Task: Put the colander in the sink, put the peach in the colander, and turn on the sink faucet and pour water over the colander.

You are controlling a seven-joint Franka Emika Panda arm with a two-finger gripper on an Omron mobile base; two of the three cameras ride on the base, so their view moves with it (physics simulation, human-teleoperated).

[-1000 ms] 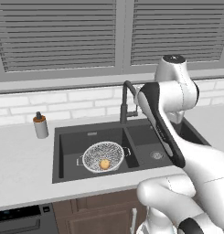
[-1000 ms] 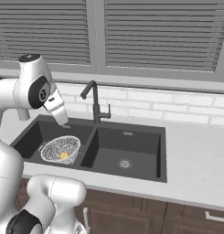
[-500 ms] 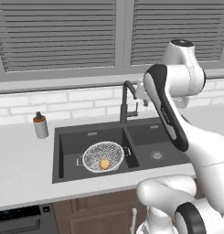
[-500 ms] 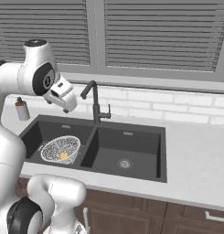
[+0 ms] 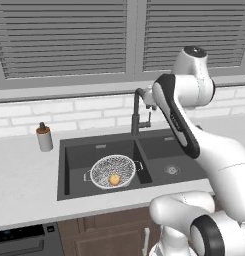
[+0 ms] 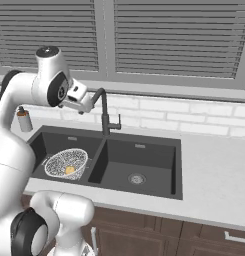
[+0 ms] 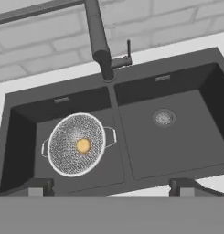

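A: Where is the colander [image 5: 112,171] sitting?

B: On the floor of the left basin of the sink [image 5: 159,148], upright, with its two small handles pointing out to the sides. The peach [image 5: 114,179] lies inside it, near the middle of the mesh; the hand view shows it as a small orange spot in the bowl.

A: And the claw [image 6: 89,105]?

B: Raised above the desk [image 6: 214,170], close beside the top bend of the sink faucet [image 6: 105,111], at the spout end. Its jaws stand wide apart with nothing between them; in the hand view the two dark fingertips [image 7: 36,187] sit far apart at the bottom, looking down over both basins.

A: Is it touching the tap?

B: I cannot tell; from the right base view it looks just beside the spout.

A: Anything else about?

B: A grey soap bottle [image 5: 44,137] with an orange cap stands on the desk left of the sink, well apart from the arm. The right basin holds only its round silver drain [image 7: 164,118]
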